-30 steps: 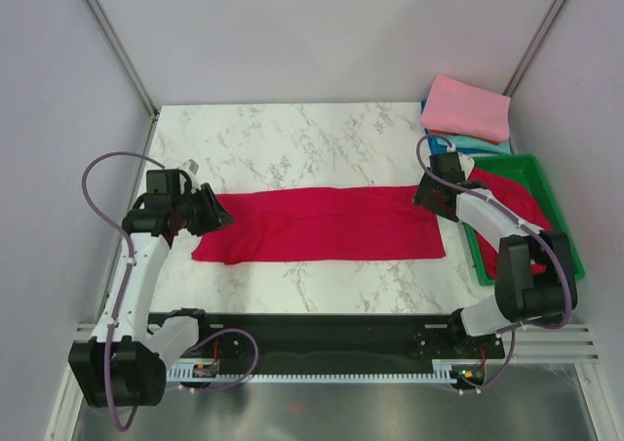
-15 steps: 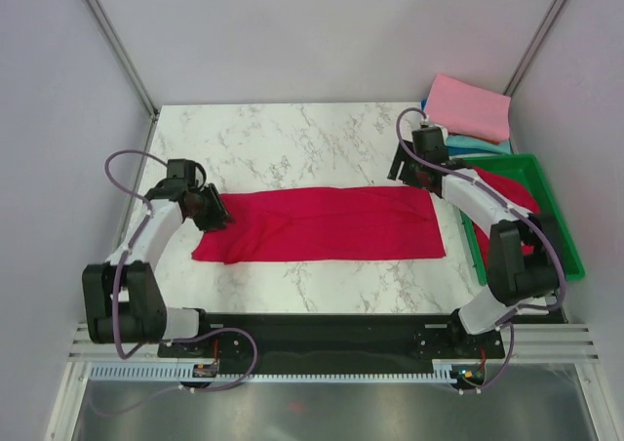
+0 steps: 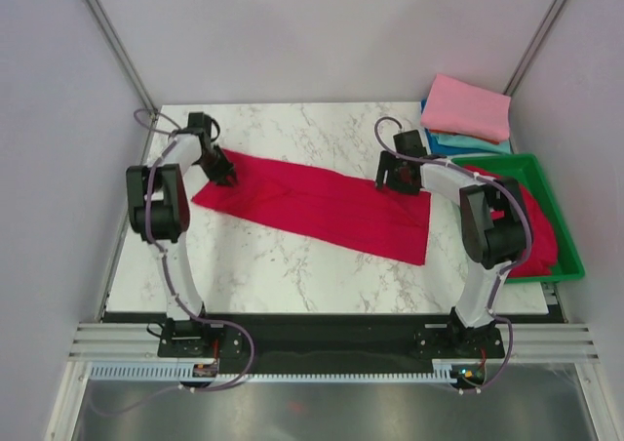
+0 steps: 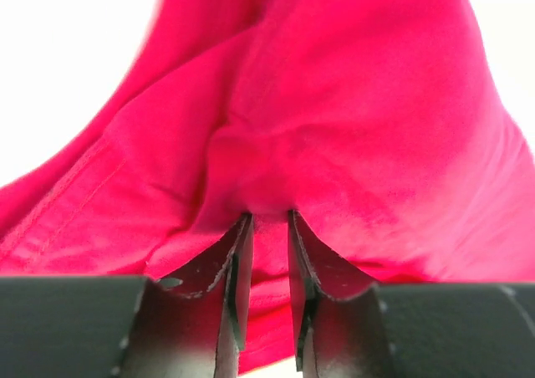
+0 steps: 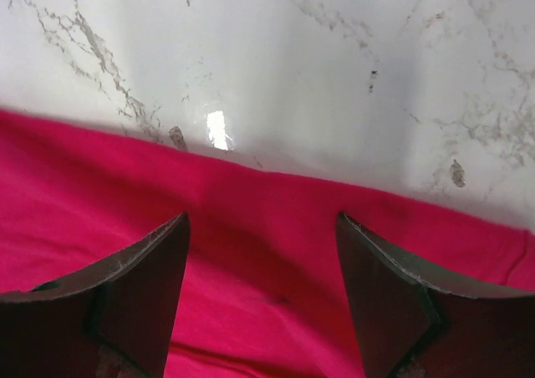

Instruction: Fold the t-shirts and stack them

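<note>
A crimson-red t-shirt (image 3: 322, 207), folded into a long band, lies slanted across the marble table (image 3: 292, 129). My left gripper (image 3: 222, 171) is shut on its far left corner; in the left wrist view the fingers (image 4: 267, 227) pinch a bunch of red cloth (image 4: 334, 127). My right gripper (image 3: 388, 178) is open over the shirt's far right edge; in the right wrist view its gap (image 5: 263, 227) is over red cloth (image 5: 251, 261), beside bare marble. Folded pink (image 3: 468, 107), teal (image 3: 458, 143) and blue tees are stacked at the back right.
A green plastic tray (image 3: 561, 236) at the right edge holds another red tee (image 3: 531, 221). Grey walls with metal posts enclose the table at the back and sides. Both arms stretch far out from their bases at the near edge.
Both arms have swung toward the back of the table. The left gripper pulled the shirt's left corner back, so the band now lies slanted. The right gripper moved left along the far edge.
</note>
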You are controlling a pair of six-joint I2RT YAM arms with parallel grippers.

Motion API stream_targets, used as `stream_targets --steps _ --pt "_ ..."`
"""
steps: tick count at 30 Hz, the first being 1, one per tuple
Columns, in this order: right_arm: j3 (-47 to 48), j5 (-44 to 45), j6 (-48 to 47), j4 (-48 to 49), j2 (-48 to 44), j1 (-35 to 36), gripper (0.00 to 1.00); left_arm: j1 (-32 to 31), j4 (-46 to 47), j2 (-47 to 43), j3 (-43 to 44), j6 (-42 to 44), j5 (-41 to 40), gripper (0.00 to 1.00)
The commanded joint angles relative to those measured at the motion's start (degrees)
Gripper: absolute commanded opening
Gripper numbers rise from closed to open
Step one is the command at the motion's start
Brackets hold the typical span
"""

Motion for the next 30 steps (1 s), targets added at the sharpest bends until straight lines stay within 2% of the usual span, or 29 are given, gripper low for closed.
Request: stream_targets --steps 1,2,4,5,8,9,12,14,16,18,24,26,29,30 --pt "2.49 -2.67 -2.38 -1.53 1.77 -0.15 0.78 0.66 -4.71 10.99 17.35 0.72 -3.37 0.29" --pt "2.67 -2.94 -2.56 -2.06 2.29 -0.15 0.78 0.57 -5.77 13.45 26.01 1.33 -2.94 0.29" --pt "2.06 -4.59 -2.3 -3.55 3.52 0.11 0.78 0.48 -7.44 20.04 34.84 2.13 -1.18 0.31" --pt "1.44 -5.13 -1.95 -3.56 3.7 0.2 0.78 0.4 -7.45 22.15 43.15 3.09 -0.04 0.32" --pt "-2.59 -6.01 0.16 -1.98 3.18 2.65 0.77 -0.04 -6.66 31.03 57.67 4.06 4.53 0.37" --pt "-5.21 -6.28 0.6 -0.76 2.48 3.79 0.77 -0.22 -5.7 32.71 59.21 3.98 6.45 0.38" --pt "-11.19 -7.77 3.93 2.75 0.73 11.33 0.76 -0.83 2.81 33.6 55.99 2.4 9.63 0.41" --pt "-12.61 -1.74 6.83 1.46 -2.34 15.38 0.78 -1.36 6.33 34.39 55.62 2.48 10.25 0.42" --pt "-15.95 -2.93 11.65 2.68 -6.39 18.38 0.78 -3.19 7.66 35.0 55.98 2.4 10.08 0.45" --pt "-19.02 -8.19 15.09 4.96 -9.02 21.45 0.79 -3.73 10.03 35.36 56.07 1.87 10.08 0.47" --pt "-23.6 -5.41 23.54 4.45 -15.79 30.77 0.83 -3.74 13.99 37.47 58.08 -0.33 10.78 0.5" --pt "-25.7 -4.7 25.99 3.74 -19.04 31.92 0.84 -3.74 14.96 38.52 58.35 -0.59 11.22 0.51" --pt "-27.56 -6.1 29.94 6.71 -21.43 36.31 0.85 -4.0 17.94 40.1 58.52 -1.47 13.32 0.52" --pt "-27.57 -6.89 31.96 10.12 -21.17 39.98 0.85 -4.26 18.91 41.67 58.79 -1.99 14.11 0.52"
